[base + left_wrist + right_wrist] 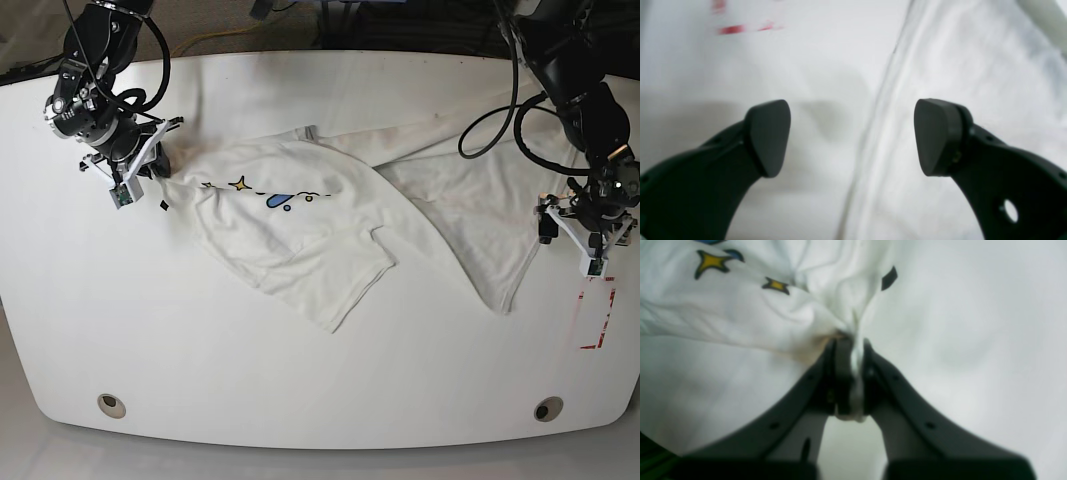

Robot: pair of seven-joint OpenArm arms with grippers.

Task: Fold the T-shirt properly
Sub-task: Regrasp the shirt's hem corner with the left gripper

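We see the shirt point(330, 215) lying crumpled across the upper middle of the table point(300, 390) in the base view. Our right gripper point(853, 350), at the upper left there, pinches a bunch of shirt cloth. Our left gripper point(852, 136) stands spread wide at the shirt's right edge, grasping nothing.

No word, number, label or brand can be read in any view. The white short-sleeved cotton T-shirt point(330, 215) carries only printed figures: yellow four-pointed stars point(710, 262) with dark outlines and a blue drop shape point(277, 200); any lettering is folded out of sight. On the white oval table point(300, 370), red tape marks point(597, 318) form a rough rectangle outline without any writing.
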